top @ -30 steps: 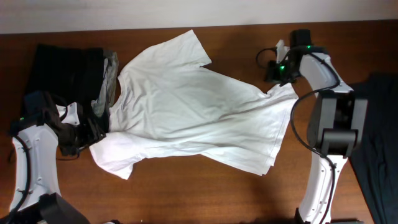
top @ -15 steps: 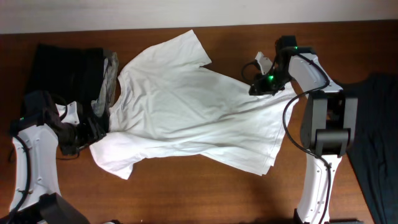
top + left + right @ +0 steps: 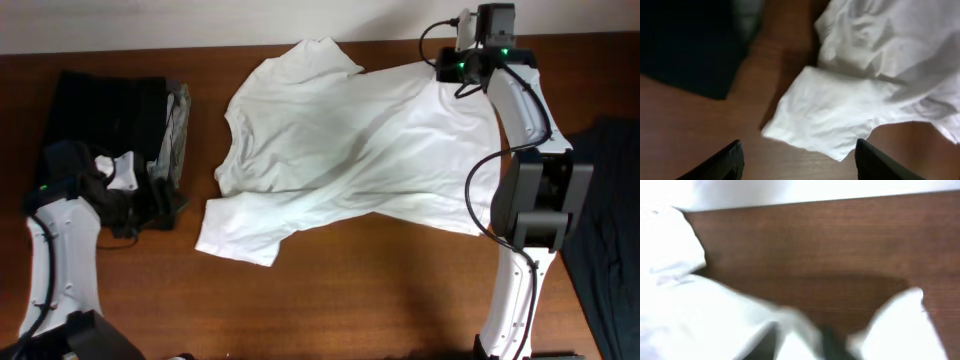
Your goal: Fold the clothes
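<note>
Far left, top: black garment (image 3: 100,105) lies flat on the brown worktop (image 3: 380,290), w/ a grey garment (image 3: 178,125) bunched along its right edge, touching it. Left wrist view shows the black one (image 3: 685,45) as a dark mass upper left.

Just below these, left arm comes in from the bottom left corner. The left claw (image 3: 160,208) sits near the grey garment's lower end. From the wrist cam the left claw (image 3: 799,146) has both fingers (image 3: 727,160) wide apart, nothing btwn them, bare wood under. It's apart from the shirt.

Centre: white T-shirt (image 3: 370,150) spread crumpled and slanted across the worktop. It runs from a sleeve at lower left (image 3: 830,120), which lies flat on the wood ahead of the left claw, up to its far edge at top right. Second sleeve points toward the back edge, top centre. Body has soft creases, esp. around the collar side.

Top right: right arm reaches over the back of the worktop, and the right claw (image 3: 456,70) is at the shirt's upper right edge, over or on the cloth. Right wrist pic is badly blurred. White cloth (image 3: 685,320) fills the left and bottom, w/ dark finger shapes low in frame (image 3: 799,341). Can't tell if they're apart or clamped on the shirt.

Far right edge: dark cloth (image 3: 612,220), well apart from the shirt.
</note>
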You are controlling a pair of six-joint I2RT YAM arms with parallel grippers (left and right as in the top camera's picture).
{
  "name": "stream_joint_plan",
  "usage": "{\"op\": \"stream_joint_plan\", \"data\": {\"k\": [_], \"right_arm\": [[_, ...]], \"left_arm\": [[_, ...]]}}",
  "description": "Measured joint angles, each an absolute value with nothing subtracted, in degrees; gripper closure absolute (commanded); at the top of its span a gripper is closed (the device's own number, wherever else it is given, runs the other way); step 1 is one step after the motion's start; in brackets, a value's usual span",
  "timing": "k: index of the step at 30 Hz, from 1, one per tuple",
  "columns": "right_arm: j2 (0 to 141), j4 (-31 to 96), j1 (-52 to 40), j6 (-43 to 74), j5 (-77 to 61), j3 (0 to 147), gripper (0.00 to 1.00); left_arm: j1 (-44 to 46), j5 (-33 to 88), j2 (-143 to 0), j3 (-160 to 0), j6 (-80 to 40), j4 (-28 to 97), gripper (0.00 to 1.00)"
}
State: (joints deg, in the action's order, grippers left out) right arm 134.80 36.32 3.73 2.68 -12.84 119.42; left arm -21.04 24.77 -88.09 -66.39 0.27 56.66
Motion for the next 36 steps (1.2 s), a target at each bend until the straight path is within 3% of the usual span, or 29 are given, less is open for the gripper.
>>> {"op": "stream_joint_plan", "data": {"k": [12, 17, 25, 36], "right_arm": [[126.04, 71.5, 11.46, 7.79, -18.15, 121.71, 0.21], [118.5, 90.19, 10.7, 10.63, -15.53, 122.76, 0.3], [119.0, 90.7, 10.63, 12.14, -10.28, 105.78, 0.33], [119.33, 75.07, 17.47, 15.42, -7.92, 83.5, 0.36]], "left_arm": [[-7.49, 24.75, -88.09, -66.39, 2.63, 44.66, 0.25], [-6.66, 24.53, -88.09, -66.39, 2.66, 45.17, 0.25], [-6.66, 24.43, -88.09, -66.39, 3.53, 47.03, 0.25], [-6.66, 24.4, -88.07, -66.39, 6.0, 47.99, 0.25]]}}
